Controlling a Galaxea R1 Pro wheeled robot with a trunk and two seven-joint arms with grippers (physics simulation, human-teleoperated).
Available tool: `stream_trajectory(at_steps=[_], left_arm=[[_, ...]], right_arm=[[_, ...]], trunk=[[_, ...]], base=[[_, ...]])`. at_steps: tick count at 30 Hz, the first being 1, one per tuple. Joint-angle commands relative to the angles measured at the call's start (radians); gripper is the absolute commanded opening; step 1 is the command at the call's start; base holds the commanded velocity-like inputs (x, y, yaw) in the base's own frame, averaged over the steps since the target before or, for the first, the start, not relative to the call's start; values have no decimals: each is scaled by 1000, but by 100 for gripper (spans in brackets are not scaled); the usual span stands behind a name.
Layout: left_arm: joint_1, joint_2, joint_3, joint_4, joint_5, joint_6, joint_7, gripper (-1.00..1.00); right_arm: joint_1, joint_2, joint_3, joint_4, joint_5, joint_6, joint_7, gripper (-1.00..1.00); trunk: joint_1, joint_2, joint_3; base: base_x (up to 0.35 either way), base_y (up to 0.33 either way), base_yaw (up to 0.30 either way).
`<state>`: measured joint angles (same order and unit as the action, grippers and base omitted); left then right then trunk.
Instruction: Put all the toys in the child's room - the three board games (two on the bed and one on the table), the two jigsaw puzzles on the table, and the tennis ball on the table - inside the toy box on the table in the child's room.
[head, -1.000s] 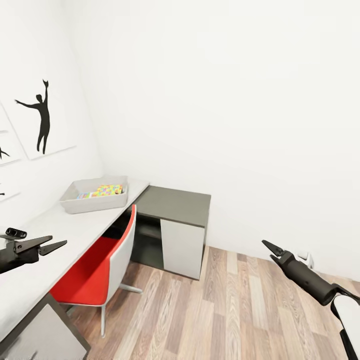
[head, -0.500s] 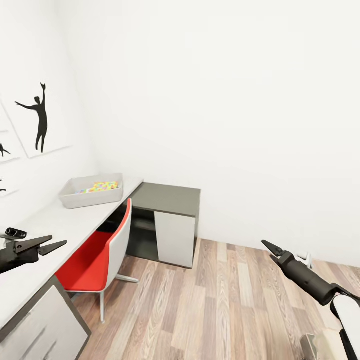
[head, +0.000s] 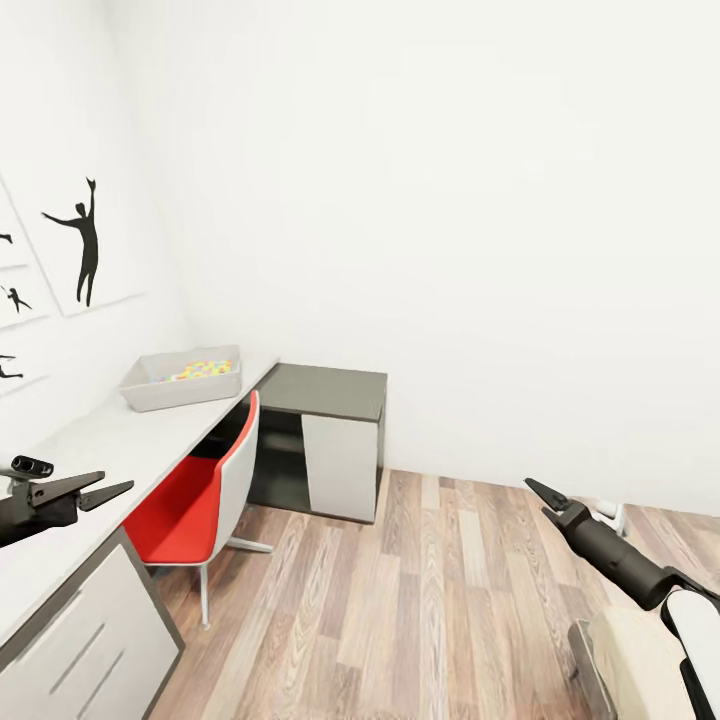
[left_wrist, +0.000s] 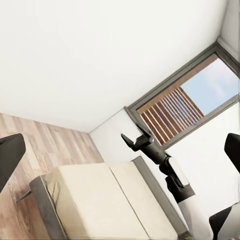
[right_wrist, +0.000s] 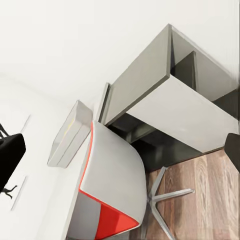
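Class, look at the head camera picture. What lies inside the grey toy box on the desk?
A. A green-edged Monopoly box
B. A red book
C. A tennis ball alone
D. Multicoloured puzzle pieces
D: the toy box on the desk holds a patch of yellow, pink, blue and green puzzle pieces.

Toy box (head: 160, 388): shallow light grey bin, upright at the far end of the bench (head: 110, 440), holding multicoloured jigsaw puzzles (head: 203, 371). Bed (left_wrist: 95, 200): beige cover, grey frame.
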<state>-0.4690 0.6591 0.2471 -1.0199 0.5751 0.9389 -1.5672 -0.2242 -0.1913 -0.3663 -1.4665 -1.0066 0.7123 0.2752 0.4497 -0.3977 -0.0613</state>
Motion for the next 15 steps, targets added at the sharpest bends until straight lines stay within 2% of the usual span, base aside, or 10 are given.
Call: stream_trajectory(at_steps=[1,8,15], left_arm=[[0,0,0,0,0,11,-4,100],[0,0,0,0,0,11,-4,100],[0,0,0,0,0,11,-4,100]], right_arm=[[-1,0,0,0,1,5,3,100],[-1,1,36,1,3,1,-1,100],[-1,0,40,2,3,1,-3,100]], trunk=[[0,-2,-1],[0,-2,8],[0,-2,14]], base=[[-203,90,-201],[-177,111,-208],[-165,111,-226]])
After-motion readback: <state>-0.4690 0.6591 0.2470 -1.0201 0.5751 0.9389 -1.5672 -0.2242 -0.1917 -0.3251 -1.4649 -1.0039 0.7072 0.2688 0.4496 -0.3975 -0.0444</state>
